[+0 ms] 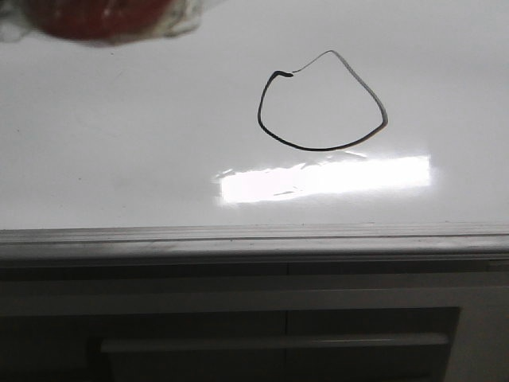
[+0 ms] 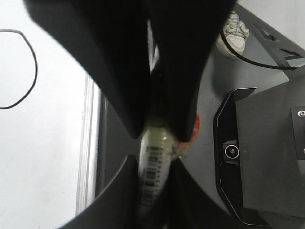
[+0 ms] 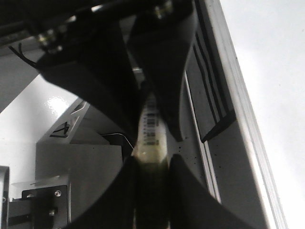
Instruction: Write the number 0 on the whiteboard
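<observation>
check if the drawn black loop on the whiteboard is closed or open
Open: the thin black hand-drawn loop on the glossy white board has a small gap at its upper left.

Front view: red blob at the upper left, blurred and cropped by the picture's top edge; identity not determinable. Whiteboard cropped at top and both sides. Glare patch below the number 0 washing out the surface there. Cabinet front cropped at the bottom edge.

Left wrist view: number 0 cropped by the picture's edge, only part of the loop visible. Barcoded marker largely concealed between dark, blurred fingers; tip hidden. Shoe partly covered.

Right wrist view: barcoded marker mostly concealed by fingers; print illegible.
</observation>
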{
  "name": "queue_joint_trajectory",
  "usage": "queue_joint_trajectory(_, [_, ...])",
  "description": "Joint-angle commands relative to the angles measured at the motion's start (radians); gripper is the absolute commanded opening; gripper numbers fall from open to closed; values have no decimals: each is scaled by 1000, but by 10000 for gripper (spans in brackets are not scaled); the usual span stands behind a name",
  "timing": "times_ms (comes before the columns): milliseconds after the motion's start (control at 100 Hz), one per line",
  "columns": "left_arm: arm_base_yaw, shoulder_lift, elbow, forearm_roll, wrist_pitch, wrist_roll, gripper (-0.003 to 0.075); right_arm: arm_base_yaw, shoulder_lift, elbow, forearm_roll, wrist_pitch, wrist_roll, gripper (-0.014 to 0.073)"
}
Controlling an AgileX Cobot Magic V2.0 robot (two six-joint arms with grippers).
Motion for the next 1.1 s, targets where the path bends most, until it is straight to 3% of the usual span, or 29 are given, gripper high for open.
queue_joint_trajectory(0, [-3, -4, -35, -17, -71, -19, -20, 1, -17, -35, 21, -76, 7, -67])
queue_joint_trajectory(80, [-3, -4, -35, -21, -71, -19, -20, 1, -19, -35, 21, -92, 7, 10])
queue_joint_trajectory(270, [-3, -4, -32, -25, -69, -49, -20, -1, -45, -38, -9, -136, 7, 405])
queue_joint_trajectory(370, [-1, -4, -30, -25, -71, -97, -20, -3, -95, -38, -93, -162, 7, 490])
queue_joint_trajectory(520, [-1, -6, -18, 17, -141, -230, -20, -38, -222, -38, -164, -200, 14, 475])
queue_joint_trajectory(590, [-1, -13, 11, 89, -217, -365, -20, -79, -287, -38, -168, -200, 14, 416])
queue_joint_trajectory(660, [-1, -21, 55, 231, -292, -583, -20, -129, -352, -38, -168, -181, 19, 293])
queue_joint_trajectory(810, [-1, -24, 165, 670, -351, -1205, -20, -232, -480, 11, -169, -142, 19, -80])
queue_joint_trajectory(1010, [-1, -11, 269, 1100, -354, -1855, -20, -267, -611, 175, -171, -160, 63, -69])
queue_joint_trajectory(1090, [-1, 14, 272, 1192, -367, -1960, -20, -267, -636, 255, -171, -190, 100, -69])
